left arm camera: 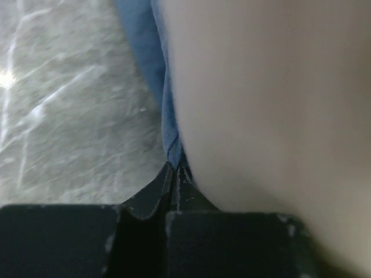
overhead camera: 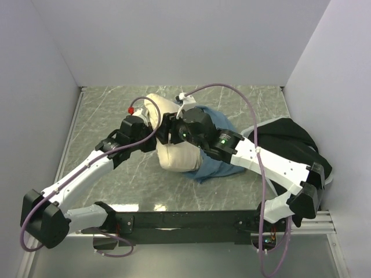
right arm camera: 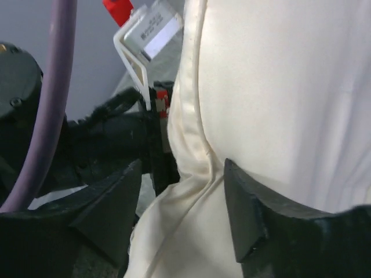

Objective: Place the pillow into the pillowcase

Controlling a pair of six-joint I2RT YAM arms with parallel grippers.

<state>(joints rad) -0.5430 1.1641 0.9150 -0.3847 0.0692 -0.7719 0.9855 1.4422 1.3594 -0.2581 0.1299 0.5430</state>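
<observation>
One pillow [overhead camera: 174, 156] lying against one pillowcase [overhead camera: 220, 168], left hand [left arm camera: 175, 171] clamping pillowcase edge, right hand [right arm camera: 182, 168] gaping around pillow seam

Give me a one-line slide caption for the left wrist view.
Left gripper shut on the pillowcase edge, the pillow bulging beside it, marbled table to the left.

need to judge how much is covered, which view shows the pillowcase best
Top external view: the pillowcase shows as blue cloth spread right of the pillow, partly hidden by the right arm. The left wrist view catches only a strip of its blue edge beside the pillow. The right wrist view shows none of it.
</observation>
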